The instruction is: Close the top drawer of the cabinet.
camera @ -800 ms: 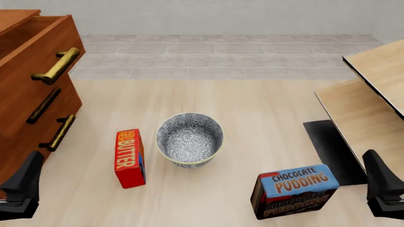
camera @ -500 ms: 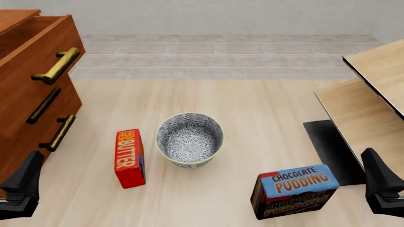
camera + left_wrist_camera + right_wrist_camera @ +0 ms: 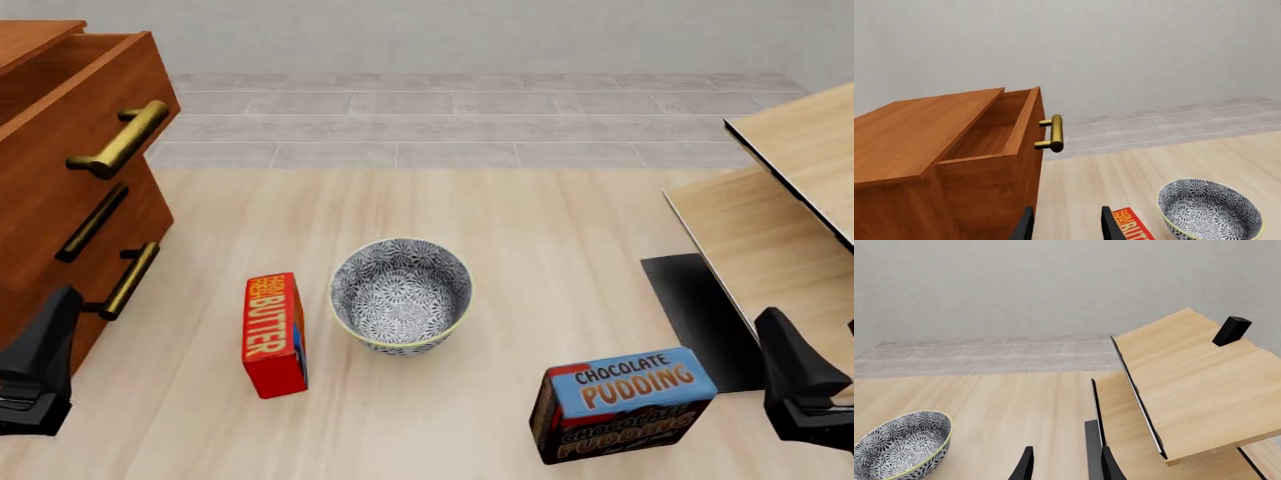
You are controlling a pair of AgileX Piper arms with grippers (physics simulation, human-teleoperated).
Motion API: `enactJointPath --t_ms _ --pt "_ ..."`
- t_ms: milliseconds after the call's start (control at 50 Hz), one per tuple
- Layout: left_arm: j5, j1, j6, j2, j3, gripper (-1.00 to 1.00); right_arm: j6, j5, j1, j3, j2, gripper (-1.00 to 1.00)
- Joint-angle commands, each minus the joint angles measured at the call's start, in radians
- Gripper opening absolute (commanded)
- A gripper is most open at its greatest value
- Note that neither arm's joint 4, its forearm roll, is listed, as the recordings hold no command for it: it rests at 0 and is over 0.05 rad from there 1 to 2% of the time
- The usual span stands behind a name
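Observation:
The reddish-brown cabinet [image 3: 40, 250] stands at the far left of the front view. Its top drawer [image 3: 83, 120] is pulled out, the brass bar handle [image 3: 120, 140] sticking toward the middle. In the left wrist view the top drawer [image 3: 1021, 125] shows its hollow inside beside the cabinet [image 3: 914, 135] top, with the handle [image 3: 1054, 133] ahead of the fingers. My left gripper [image 3: 38, 365] is low by the bottom drawer, open and holding nothing; its fingertips [image 3: 1024, 227] show a wide gap. My right gripper [image 3: 801, 385] is open near the front right edge, fingertips [image 3: 1026, 465] apart.
A patterned bowl [image 3: 400, 295] sits mid-table, with a red butter box [image 3: 274, 335] to its left. A chocolate pudding box [image 3: 625, 402] lies front right, next to my right gripper. Pale wood furniture [image 3: 781, 210] and a black base [image 3: 701, 320] fill the right side.
My left gripper has risen a little and edged left toward the cabinet. The right gripper has crept slightly left and up. The drawer has not moved.

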Motion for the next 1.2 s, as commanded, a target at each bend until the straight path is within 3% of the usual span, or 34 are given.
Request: enactJointPath --t_ms 20,80,140,380,440,500,560,680,700,780,960,1020,1120,1160,1200 --pt "-0.085 -0.015 0.086 0.079 -0.043 1.0 0.004 -0.015 0.001 0.001 0.02 1.0" --pt "-0.111 -0.038 0.141 0.092 -0.054 1.0 0.011 -0.035 -0.014 0.001 0.043 1.0" --pt "-0.126 -0.041 0.147 0.116 -0.06 1.0 0.011 -0.041 -0.009 0.001 0.048 1.0" --pt "-0.24 -0.091 0.272 0.201 -0.057 1.0 0.013 0.008 -0.003 0.001 0.0 1.0" --pt "-0.281 -0.119 0.338 0.225 -0.044 1.0 0.014 0.013 -0.004 0.001 -0.004 1.0" --pt "-0.303 -0.133 0.361 0.245 -0.047 1.0 0.016 0.027 -0.003 0.001 -0.02 1.0" --pt "-0.392 -0.157 0.449 0.292 -0.015 1.0 0.019 0.027 -0.003 0.001 -0.019 1.0" --pt "-0.453 -0.163 0.51 0.363 -0.019 1.0 0.023 0.02 -0.008 0.001 -0.01 1.0" --pt "-0.503 -0.158 0.552 0.388 -0.005 1.0 0.021 0.018 -0.009 0.001 -0.009 1.0" --pt "-0.632 -0.159 0.613 0.493 0.008 1.0 0.021 0.009 -0.012 0.001 0.001 1.0" --pt "-0.733 -0.153 0.681 0.606 -0.01 1.0 0.019 0.018 -0.013 0.001 -0.008 1.0" --pt "-0.863 -0.146 0.763 0.691 0.016 1.0 0.019 0.002 -0.01 0.001 0.012 1.0" --pt "-0.876 -0.129 0.763 0.723 -0.005 1.0 0.018 -0.003 -0.007 0.001 0.02 1.0" --pt "-0.938 -0.127 0.8 0.763 0.005 1.0 0.018 -0.002 -0.004 0.001 0.017 1.0" --pt "-1.086 -0.137 0.879 0.86 0.03 1.0 0.018 -0.009 -0.003 0.001 0.024 1.0"
